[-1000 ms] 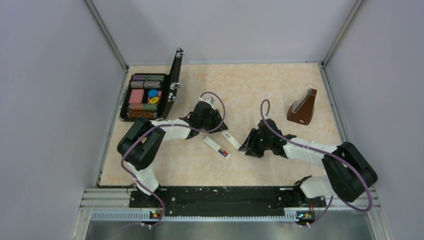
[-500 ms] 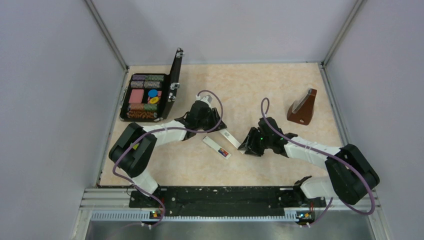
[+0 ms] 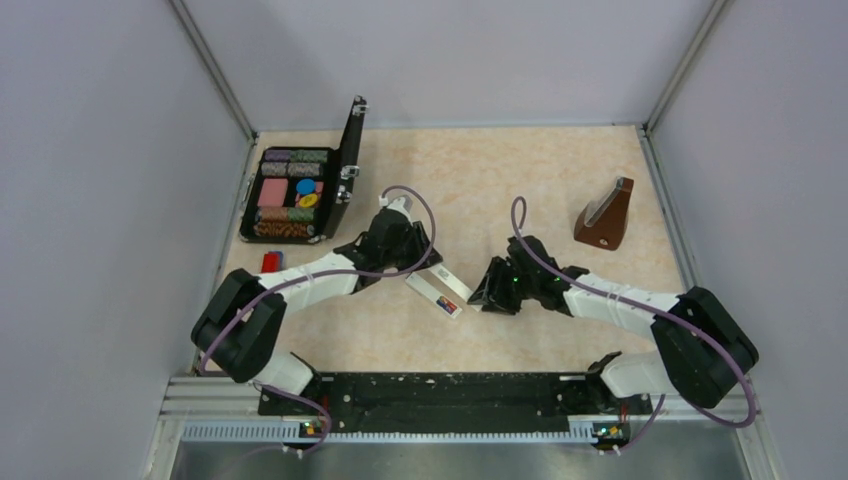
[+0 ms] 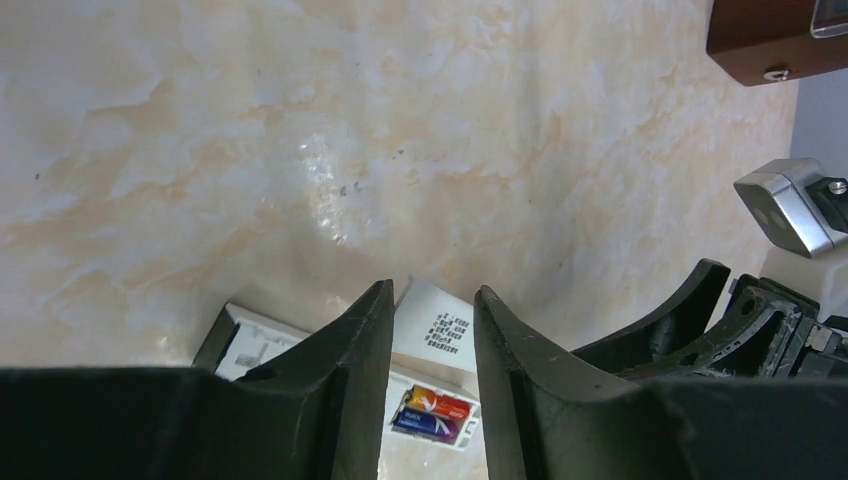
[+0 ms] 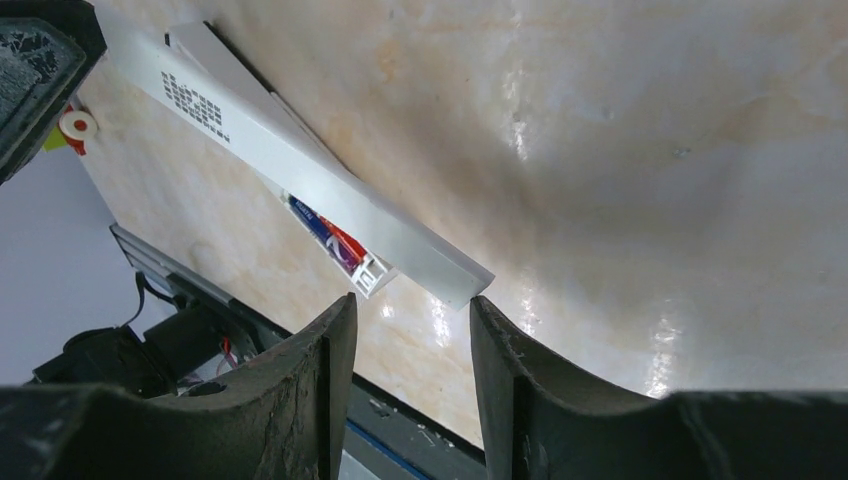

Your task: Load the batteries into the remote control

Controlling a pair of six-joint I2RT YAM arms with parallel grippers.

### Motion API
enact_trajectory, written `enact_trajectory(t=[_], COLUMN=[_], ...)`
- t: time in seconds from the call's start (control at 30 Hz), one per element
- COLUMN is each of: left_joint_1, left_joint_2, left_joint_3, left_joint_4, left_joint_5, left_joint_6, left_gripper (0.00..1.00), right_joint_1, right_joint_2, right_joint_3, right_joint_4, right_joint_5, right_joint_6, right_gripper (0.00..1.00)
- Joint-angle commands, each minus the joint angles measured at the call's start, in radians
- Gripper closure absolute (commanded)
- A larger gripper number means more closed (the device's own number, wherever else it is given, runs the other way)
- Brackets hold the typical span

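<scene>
So the remote control [image 3: 432, 291] is lying flat around the middle of the counter [image 3: 520, 170], a bit toward the near edge, with its battery compartment uncovered. Both batteries [image 4: 432, 412] are already seated in that compartment side by side, one reddish, one dark purple. A long white battery cover [image 5: 300, 170] with printed text is raised at an angle above the remote.

The left claw [image 4: 433, 290] is parted narrowly, with one end of the cover sitting in the gap. Whether it's actually pinched can't be told. The right claw [image 5: 411, 300] is spread wider than the cover's other tip, which sits near one finger, so nothing is gripped there.

At the far left corner a black case [image 3: 249, 200] is propped open. Rows of poker chips [image 3: 285, 229] are packed in it. A wooden metronome [image 3: 604, 216] is stood by the right edge.
</scene>
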Motion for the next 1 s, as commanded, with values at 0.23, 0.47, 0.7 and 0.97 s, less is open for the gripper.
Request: enact_trajectory(t=[0.23,0.47,0.7,0.97], left_joint_1=[-0.038,-0.093,-0.109,-0.109], left_joint_2=[-0.157,-0.159,-0.199,-0.190], left_joint_3=[-0.081,-0.105,-0.143,-0.142], left_joint_4=[-0.071,-0.071,-0.117,-0.122], left_joint_5=[0.001,-0.037,-0.098,-0.107], left_joint_6=[-0.021,-0.052,-0.094,-0.090], left_gripper=[0.60,0.60,0.60,0.60], right_joint_1=[0.112,0.143,0.160,0.161], right_joint_2=[0.008,0.009,0.011,0.036], right_joint_3=[0.099,0.104,0.080,0.088], right_joint_4=[0.098,0.073,0.065,0.078], right_joint_5=[0.024,0.028,0.033,0.032], right_joint_6=[0.063,0.077,0.087,0.093], right_gripper=[0.55,0.55,0.55,0.55])
